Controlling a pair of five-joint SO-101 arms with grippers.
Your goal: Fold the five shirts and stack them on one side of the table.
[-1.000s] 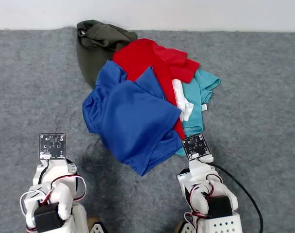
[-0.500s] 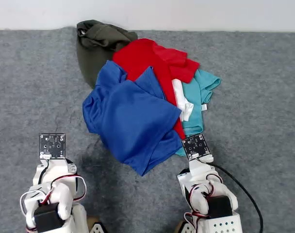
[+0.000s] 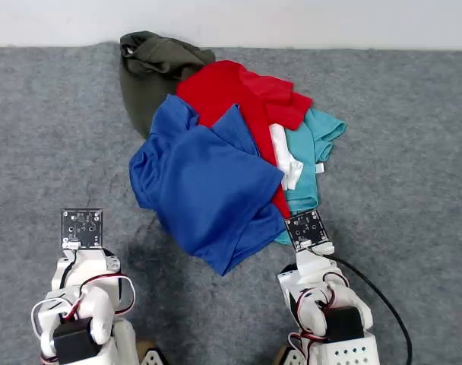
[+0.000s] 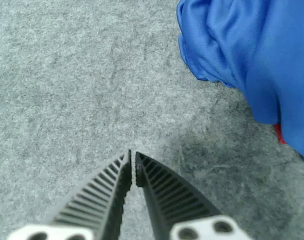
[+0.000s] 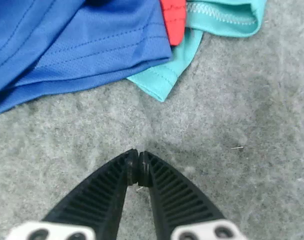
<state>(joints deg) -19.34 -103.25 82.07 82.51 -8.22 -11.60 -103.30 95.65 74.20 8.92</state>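
A pile of crumpled shirts lies at the table's middle back. A blue shirt [image 3: 208,186] is on top, over a red shirt [image 3: 242,95], a teal shirt [image 3: 311,148], a white shirt [image 3: 286,158] and an olive shirt [image 3: 151,68]. My left gripper [image 4: 132,161] is shut, empty, over bare carpet short of the blue shirt [image 4: 247,55]. My right gripper [image 5: 138,165] is shut too, empty, just short of the teal hem [image 5: 164,80], the blue shirt [image 5: 72,50] and a red edge [image 5: 173,17].
Grey carpet [image 3: 413,152] covers the table, with open room on both sides of the pile. A white wall edge [image 3: 292,23] runs along the back. A black cable [image 3: 375,293] trails from the arm at the lower right.
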